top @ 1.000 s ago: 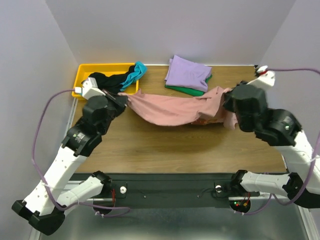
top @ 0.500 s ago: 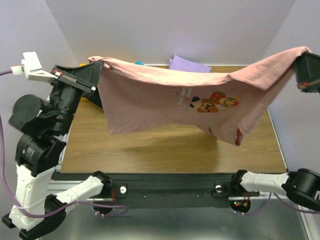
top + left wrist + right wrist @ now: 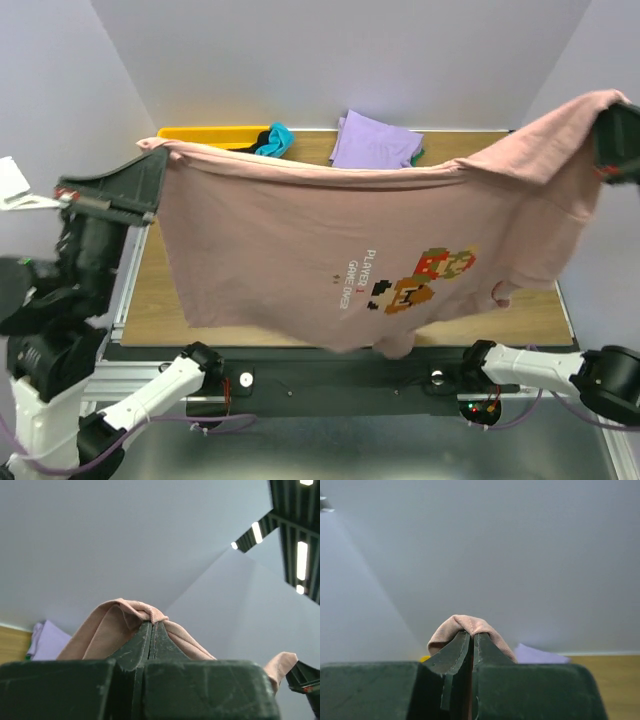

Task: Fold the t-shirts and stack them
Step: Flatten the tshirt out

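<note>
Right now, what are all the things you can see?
pink t-shirt: one, dusty pink with pixel print, hanging spread out above the table
lavender t-shirt: one, lavender, folded, far side of table
green t-shirt: one, green, sliver under the lavender one
teal t-shirt: one, teal, at the bin's right end
black t-shirt: one, black, beside the teal one
yellow bin: one, yellow, far left
table: one, brown wood
left gripper: one, dark, pinching the pink t-shirt
right gripper: one, dark, pinching it too
</note>
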Robot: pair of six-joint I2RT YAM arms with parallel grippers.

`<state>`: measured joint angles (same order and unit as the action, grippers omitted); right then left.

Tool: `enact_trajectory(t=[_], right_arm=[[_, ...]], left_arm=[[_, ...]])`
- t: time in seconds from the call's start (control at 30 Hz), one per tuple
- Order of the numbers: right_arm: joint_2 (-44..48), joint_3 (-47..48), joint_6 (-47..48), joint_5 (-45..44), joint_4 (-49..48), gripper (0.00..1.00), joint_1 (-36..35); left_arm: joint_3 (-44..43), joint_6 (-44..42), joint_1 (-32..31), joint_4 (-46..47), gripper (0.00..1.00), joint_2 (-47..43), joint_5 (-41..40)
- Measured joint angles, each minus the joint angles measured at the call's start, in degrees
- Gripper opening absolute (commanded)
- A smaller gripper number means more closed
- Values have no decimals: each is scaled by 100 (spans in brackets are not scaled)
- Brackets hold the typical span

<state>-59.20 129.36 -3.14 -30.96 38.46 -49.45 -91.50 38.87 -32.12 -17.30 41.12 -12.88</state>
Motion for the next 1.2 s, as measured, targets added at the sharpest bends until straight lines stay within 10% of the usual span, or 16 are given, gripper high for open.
enact_trajectory(t=[0.27, 0.7, 0.93, 1.2], right_arm=[[-2081, -649, 1362, -2498, -1187, 1, 251], [-4649, 1082, 1384, -1167, -1545, 0, 3032], [-3292, 671, 1198, -313, -2144, 0, 2896], [-472, -1847, 767, 518, -2332, 0, 2900]], left_arm=[[186, -35, 225, 37, 0, 1794, -1097], [-997, -363, 1624, 33, 0, 4282, -439], [-2302, -608, 1646, 238, 0, 4026, 48], [-101, -490, 1644, 337, 0, 2199, 313]])
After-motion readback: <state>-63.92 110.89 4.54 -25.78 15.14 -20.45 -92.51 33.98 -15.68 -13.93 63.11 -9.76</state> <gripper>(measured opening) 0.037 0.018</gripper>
